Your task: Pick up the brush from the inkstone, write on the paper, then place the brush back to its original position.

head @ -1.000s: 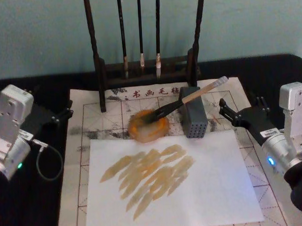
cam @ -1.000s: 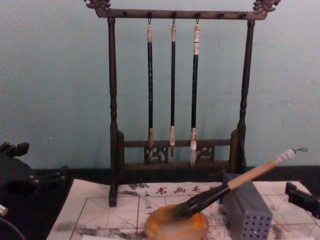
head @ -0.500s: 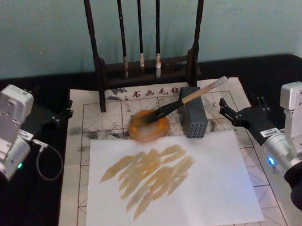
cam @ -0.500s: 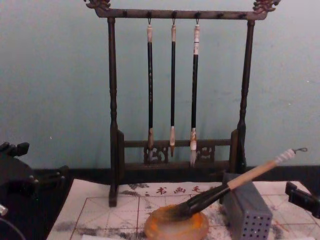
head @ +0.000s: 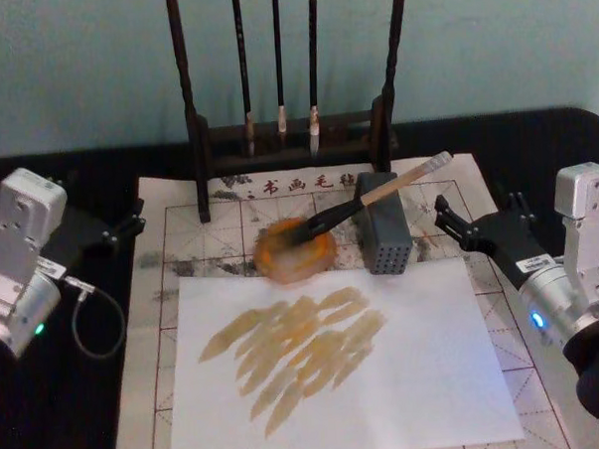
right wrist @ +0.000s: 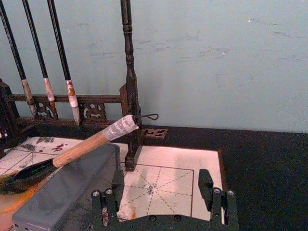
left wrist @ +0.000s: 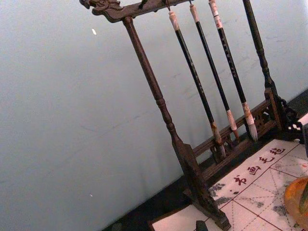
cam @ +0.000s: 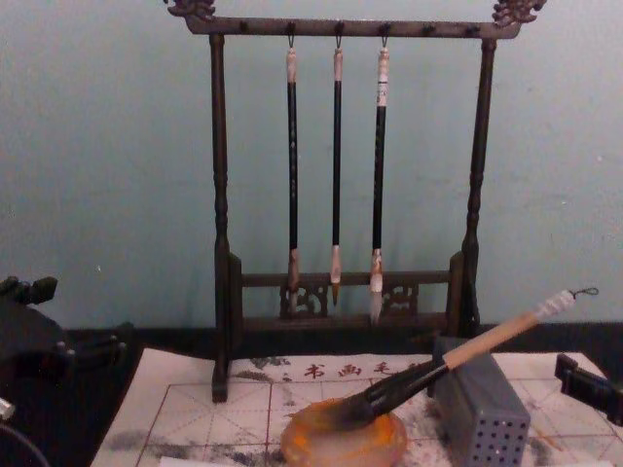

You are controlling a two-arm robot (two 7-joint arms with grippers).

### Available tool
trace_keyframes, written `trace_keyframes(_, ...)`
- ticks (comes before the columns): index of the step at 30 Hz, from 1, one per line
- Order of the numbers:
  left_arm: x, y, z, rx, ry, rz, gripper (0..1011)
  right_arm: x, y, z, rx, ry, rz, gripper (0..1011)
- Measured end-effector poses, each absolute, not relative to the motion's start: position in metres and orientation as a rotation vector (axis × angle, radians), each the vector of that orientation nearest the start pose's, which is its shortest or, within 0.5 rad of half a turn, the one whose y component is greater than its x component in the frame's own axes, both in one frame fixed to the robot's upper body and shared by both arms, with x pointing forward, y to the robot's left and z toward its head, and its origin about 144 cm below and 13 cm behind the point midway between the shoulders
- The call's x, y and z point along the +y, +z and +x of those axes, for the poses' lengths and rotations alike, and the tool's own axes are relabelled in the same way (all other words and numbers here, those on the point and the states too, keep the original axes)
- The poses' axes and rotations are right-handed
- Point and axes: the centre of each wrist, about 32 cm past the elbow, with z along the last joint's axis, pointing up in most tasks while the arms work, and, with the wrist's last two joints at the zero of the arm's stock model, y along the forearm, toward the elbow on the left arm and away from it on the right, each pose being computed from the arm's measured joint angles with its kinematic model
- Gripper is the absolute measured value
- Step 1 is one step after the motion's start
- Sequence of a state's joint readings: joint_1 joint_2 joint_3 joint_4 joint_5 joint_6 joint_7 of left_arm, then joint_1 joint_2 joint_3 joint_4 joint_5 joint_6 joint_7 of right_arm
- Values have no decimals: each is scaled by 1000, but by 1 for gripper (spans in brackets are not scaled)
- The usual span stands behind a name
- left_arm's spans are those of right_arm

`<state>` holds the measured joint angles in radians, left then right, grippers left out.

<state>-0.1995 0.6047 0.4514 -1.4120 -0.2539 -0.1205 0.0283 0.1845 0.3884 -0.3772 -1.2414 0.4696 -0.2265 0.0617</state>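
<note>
We hold the right gripper's (head: 482,228) open, empty fingers (right wrist: 117,179) still, the brush (head: 378,194) handle at its 10 o'clock; left gripper (head: 121,229), fingers unclear, idles.

Place: a calligraphy practice bench (staged for a robot)
Evidence: brush rack (cam: 336,165), gridded paper (head: 230,223), inkstone (head: 296,252), plain teal wall (cam: 107,146)

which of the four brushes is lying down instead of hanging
The large light-handled brush: bristles in the inkstone, handle across the grey block. The three thin brushes hang upright.
</note>
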Motion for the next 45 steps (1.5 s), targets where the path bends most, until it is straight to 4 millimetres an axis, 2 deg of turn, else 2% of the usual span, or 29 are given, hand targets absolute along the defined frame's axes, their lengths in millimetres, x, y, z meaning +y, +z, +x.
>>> trace_keyframes(45, 310, 1140, 489, -285, 1248, 305, 1001, -274, 1088, 489, 47, -1306, -15, 1000)
